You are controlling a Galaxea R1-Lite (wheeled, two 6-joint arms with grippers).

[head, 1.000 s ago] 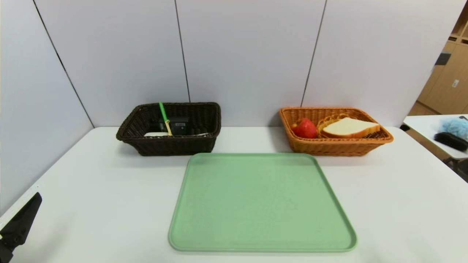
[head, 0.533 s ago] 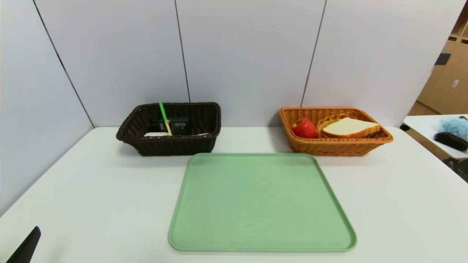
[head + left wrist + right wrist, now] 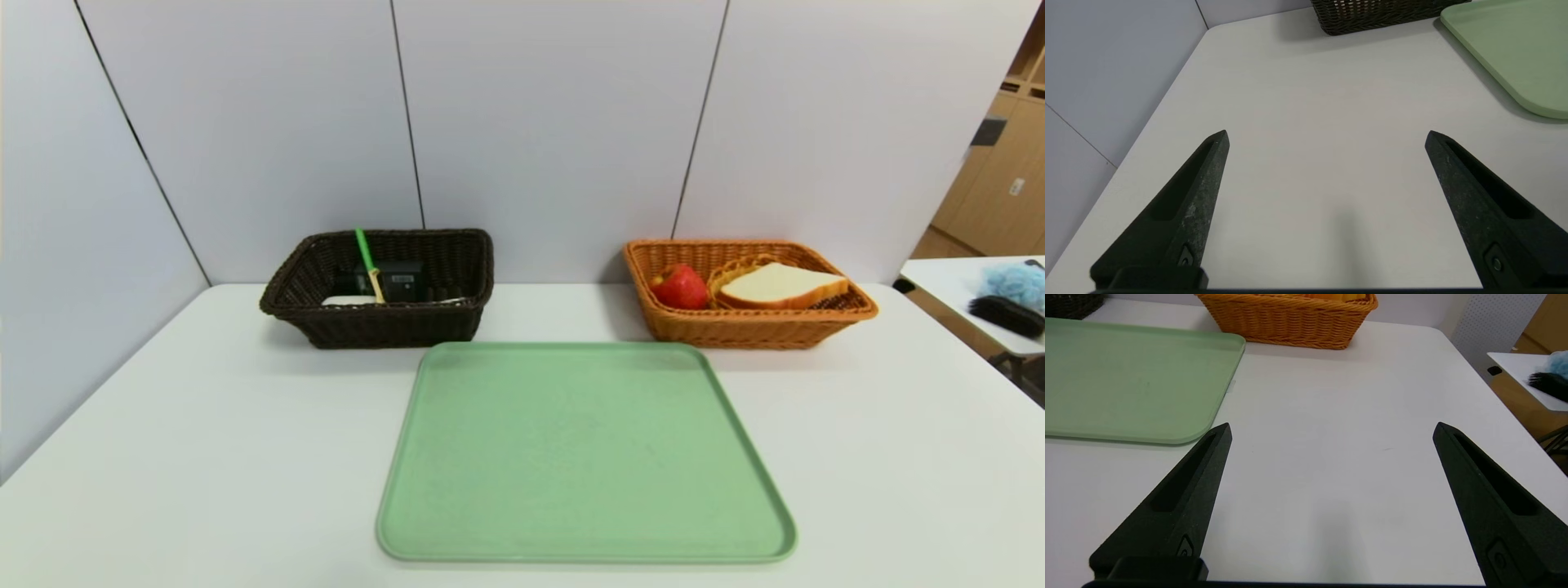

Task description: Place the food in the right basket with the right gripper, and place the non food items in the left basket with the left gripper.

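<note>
- Left hand (image 3: 1327,134) hung low over bare tabletop (image 3: 1331,122) near the left front corner, fingers spread wide, nothing between them.
- Right hand (image 3: 1331,426) hung over the tabletop just right of the green tray (image 3: 584,453), fingers likewise spread and holding nothing. Neither hand showed in the head view.
- Green tray lay flat at centre front, just before both baskets, with nothing on it.
- Grey partition panels (image 3: 555,122) stood behind the baskets. A side table (image 3: 971,294) off to the right carried a blue fluffy item (image 3: 1016,282) and a black brush (image 3: 1006,314).
- Left basket (image 3: 380,322), dark brown wicker, held a green-handled stick (image 3: 365,253) leaning against the rim, a black boxy item (image 3: 400,282) and something white (image 3: 351,300).
- Right basket (image 3: 747,331), orange wicker, held a red fruit (image 3: 682,287) beside a slice of white bread (image 3: 780,286), the bread resting on a small round wicker piece (image 3: 727,273).
</note>
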